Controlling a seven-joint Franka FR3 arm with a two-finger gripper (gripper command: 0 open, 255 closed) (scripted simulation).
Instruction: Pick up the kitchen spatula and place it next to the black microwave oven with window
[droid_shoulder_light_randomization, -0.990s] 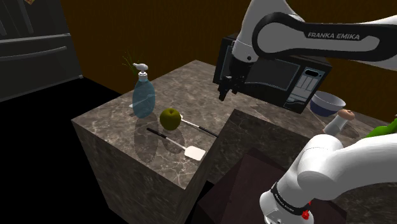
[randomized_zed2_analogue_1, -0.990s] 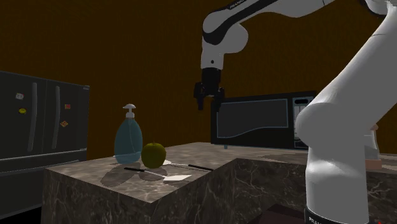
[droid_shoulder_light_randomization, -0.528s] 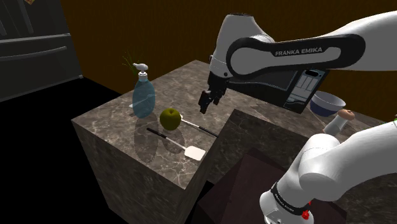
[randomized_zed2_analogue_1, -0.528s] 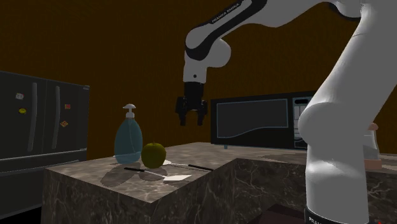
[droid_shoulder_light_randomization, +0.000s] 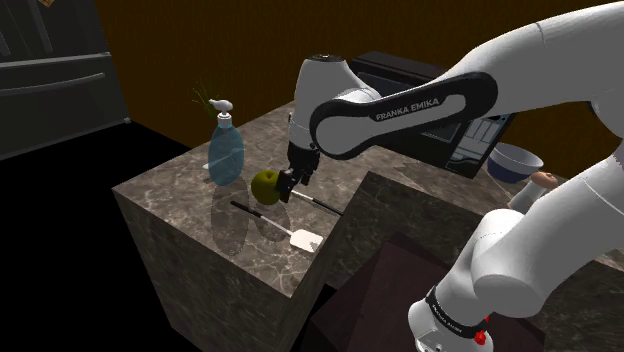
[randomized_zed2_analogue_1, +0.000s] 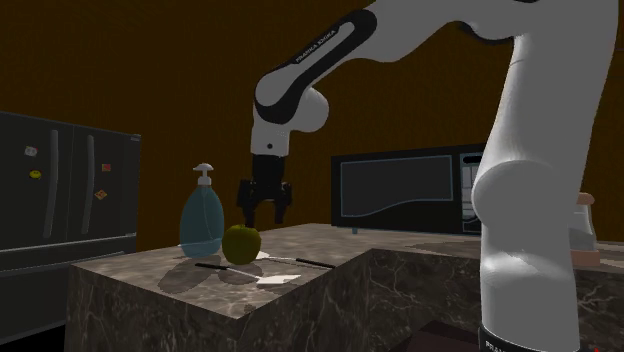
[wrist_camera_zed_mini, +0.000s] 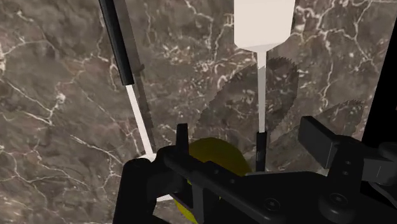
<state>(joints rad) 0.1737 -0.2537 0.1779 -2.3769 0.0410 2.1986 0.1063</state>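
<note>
The spatula lies flat on the marble counter (droid_shoulder_light_randomization: 180, 200), its white blade (droid_shoulder_light_randomization: 305, 240) near the counter's front edge and its thin dark handle pointing toward the soap bottle. It also appears low on the counter (randomized_zed2_analogue_1: 275, 278) and as a white blade ahead of the fingers (wrist_camera_zed_mini: 263, 22). My gripper (droid_shoulder_light_randomization: 288, 186) (randomized_zed2_analogue_1: 265, 215) (wrist_camera_zed_mini: 226, 162) hangs open just above a yellow-green apple (droid_shoulder_light_randomization: 264, 186) (randomized_zed2_analogue_1: 241, 243) (wrist_camera_zed_mini: 213, 159), holding nothing. The black microwave (droid_shoulder_light_randomization: 480, 120) (randomized_zed2_analogue_1: 400, 190) stands at the counter's back.
A second thin utensil with a black handle (droid_shoulder_light_randomization: 325, 206) (wrist_camera_zed_mini: 118, 38) lies beside the apple. A blue soap bottle (droid_shoulder_light_randomization: 225, 150) (randomized_zed2_analogue_1: 202, 220) stands behind it. A bowl (droid_shoulder_light_randomization: 515, 160) sits by the microwave. A fridge (randomized_zed2_analogue_1: 60, 190) stands beyond the counter.
The arm has swung away from the microwave front and come down toward the apple and utensils. The fingers stayed open.
</note>
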